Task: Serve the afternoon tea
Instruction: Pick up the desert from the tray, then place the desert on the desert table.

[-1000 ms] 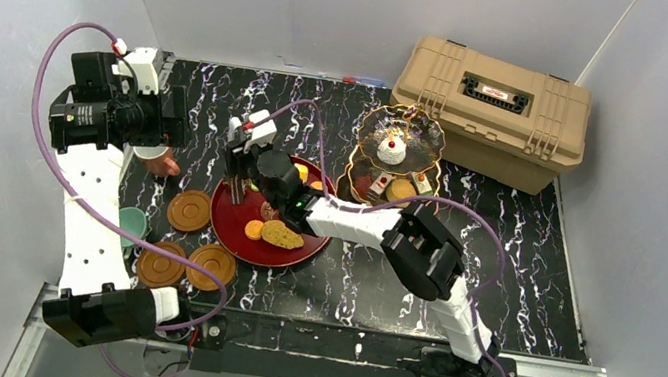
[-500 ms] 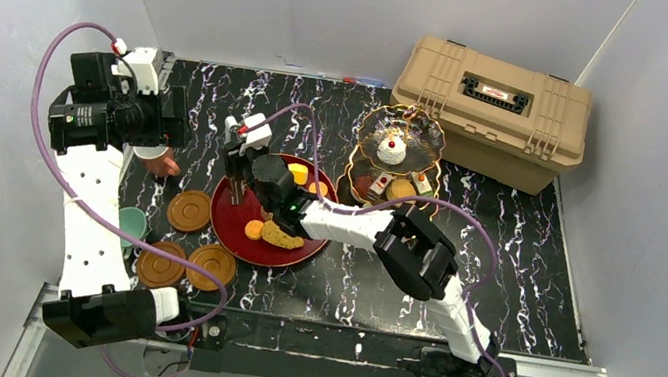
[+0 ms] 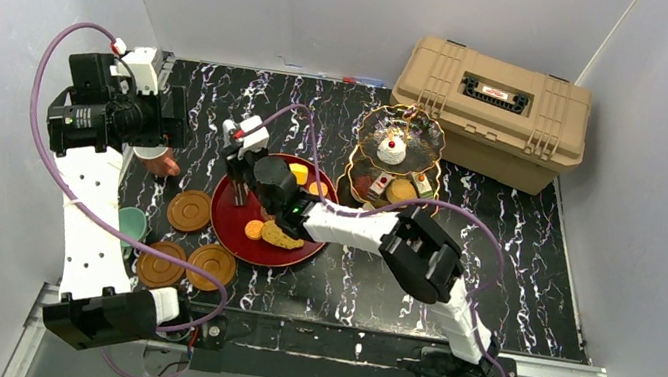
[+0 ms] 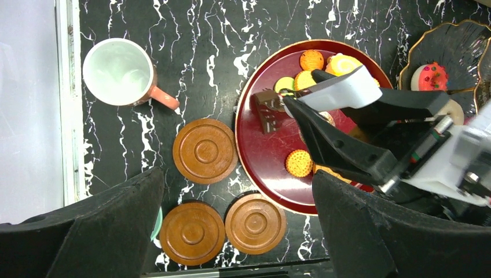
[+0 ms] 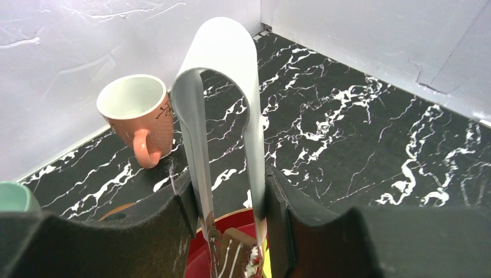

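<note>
tan case (image 3: 492,100) at back right has a small red-white label (image 3: 494,93) on its lid, too small to read from the top cam.

right gripper (image 5: 230,194) is clenched on the metal tongs (image 5: 223,87), one finger on each blade. The tong tips pinch a brown pastry (image 5: 234,255) over the left part of the red tray (image 4: 255,168). It looks lifted clear of the tray, but I can't be sure from these angles.

left gripper (image 4: 237,179) is spread wide, holding nothing, high over the saucers (image 4: 205,150).

Pastry: dark brown square with white icing lines. The icing is clear on both wrist cams.

Left wrist cam alone shows all three saucers in full. They are brown with ring grooves, left of the tray and toward the near edge. It also shows an orange cookie (image 4: 299,163) on the tray.

pink cup (image 4: 118,72) is upright, white inside, at far left. teal cup (image 5: 11,197) is only a sliver there, and on the top cam it sits mostly in view beside the left arm.

The top cam shows the three-tier stand (image 3: 420,131) best: dark glass, gold rims, a white cake (image 3: 393,148) with a red top on the upper tier. It stands just right of the tray.
</note>
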Robot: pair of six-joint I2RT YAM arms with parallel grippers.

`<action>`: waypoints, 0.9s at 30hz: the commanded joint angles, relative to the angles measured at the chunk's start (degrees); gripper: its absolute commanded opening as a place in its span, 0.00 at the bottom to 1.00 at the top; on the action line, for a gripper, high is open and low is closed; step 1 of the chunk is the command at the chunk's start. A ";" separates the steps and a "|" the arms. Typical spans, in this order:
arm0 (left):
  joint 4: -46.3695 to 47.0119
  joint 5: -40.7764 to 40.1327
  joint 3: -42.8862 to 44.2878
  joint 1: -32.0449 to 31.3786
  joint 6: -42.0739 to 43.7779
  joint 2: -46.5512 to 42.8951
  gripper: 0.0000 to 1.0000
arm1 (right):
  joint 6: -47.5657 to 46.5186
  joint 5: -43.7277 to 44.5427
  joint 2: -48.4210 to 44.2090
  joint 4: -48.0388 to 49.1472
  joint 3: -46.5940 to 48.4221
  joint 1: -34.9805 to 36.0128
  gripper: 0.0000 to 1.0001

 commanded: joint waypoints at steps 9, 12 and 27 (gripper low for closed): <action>-0.26 1.51 1.34 0.28 0.44 -1.37 0.98 | -10.42 -12.78 -29.76 -2.73 -11.31 0.78 0.08; -0.22 1.64 0.99 0.27 0.30 -1.51 0.98 | -13.70 -14.20 -38.13 -10.35 -13.45 0.75 0.08; 0.55 3.44 0.03 0.32 -1.82 -1.51 0.98 | -33.67 4.19 -64.07 -39.41 -11.76 0.74 0.10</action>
